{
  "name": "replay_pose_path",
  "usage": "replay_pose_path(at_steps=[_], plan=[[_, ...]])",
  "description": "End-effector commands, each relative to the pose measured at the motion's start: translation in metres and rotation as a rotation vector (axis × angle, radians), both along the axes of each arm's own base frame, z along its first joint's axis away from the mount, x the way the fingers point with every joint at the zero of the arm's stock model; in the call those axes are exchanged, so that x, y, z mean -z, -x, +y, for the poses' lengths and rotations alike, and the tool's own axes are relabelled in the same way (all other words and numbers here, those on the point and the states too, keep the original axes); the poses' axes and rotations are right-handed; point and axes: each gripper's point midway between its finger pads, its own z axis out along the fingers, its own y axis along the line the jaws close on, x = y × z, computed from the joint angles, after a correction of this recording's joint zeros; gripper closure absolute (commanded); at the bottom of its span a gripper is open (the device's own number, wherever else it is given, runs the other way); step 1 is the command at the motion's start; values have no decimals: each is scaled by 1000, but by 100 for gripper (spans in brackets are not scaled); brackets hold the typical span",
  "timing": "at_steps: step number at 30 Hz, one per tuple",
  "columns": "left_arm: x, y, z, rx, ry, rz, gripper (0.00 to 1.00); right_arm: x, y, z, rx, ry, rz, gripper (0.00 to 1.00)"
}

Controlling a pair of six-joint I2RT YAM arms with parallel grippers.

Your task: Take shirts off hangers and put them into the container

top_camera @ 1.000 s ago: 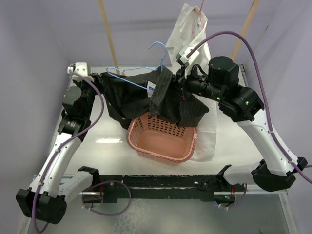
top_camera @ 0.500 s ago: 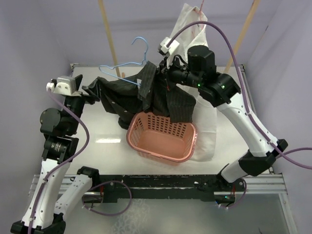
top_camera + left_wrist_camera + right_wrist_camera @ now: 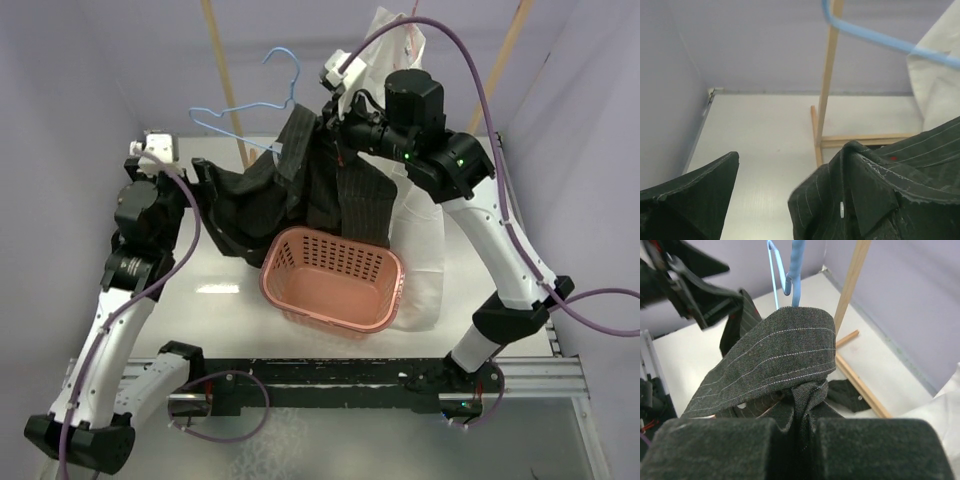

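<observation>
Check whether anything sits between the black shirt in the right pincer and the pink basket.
Nothing visible blocks the drop. The black shirt hangs from the right pincer, its lower edge over the far rim of the basket. The blue hanger sticks out at the shirt's upper left and may be caught in it.

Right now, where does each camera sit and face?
Top external: overhead behind the bases, facing the pink slotted plastic basket; both arms show.
Left wrist: faces the back wall over the black pinstriped shirt; own arm unseen.
Right wrist: looks along its shut end effector gripping that shirt.
Wrist views share the light blue wire hanger.
</observation>
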Motion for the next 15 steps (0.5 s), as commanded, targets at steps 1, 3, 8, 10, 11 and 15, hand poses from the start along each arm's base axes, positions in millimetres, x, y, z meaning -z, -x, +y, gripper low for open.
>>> replay_pose_path(at_steps=[1,3,8,10,11,15], plan=[[15,-13,18,-140,33,109,8,-36,-9,-1,22,-28,-101,100],[27,-13,23,-180,36,169,7,-37,-13,4,19,-27,-101,100],[39,2,35,-243,58,185,7,-34,-24,16,6,-39,-111,100],[33,14,39,-255,83,151,8,-42,-28,22,-5,-60,-127,100],[29,21,41,-255,96,129,8,-46,-30,25,-12,-70,-133,100],[2,47,46,-245,133,33,9,-57,-38,43,-50,-118,-152,100]])
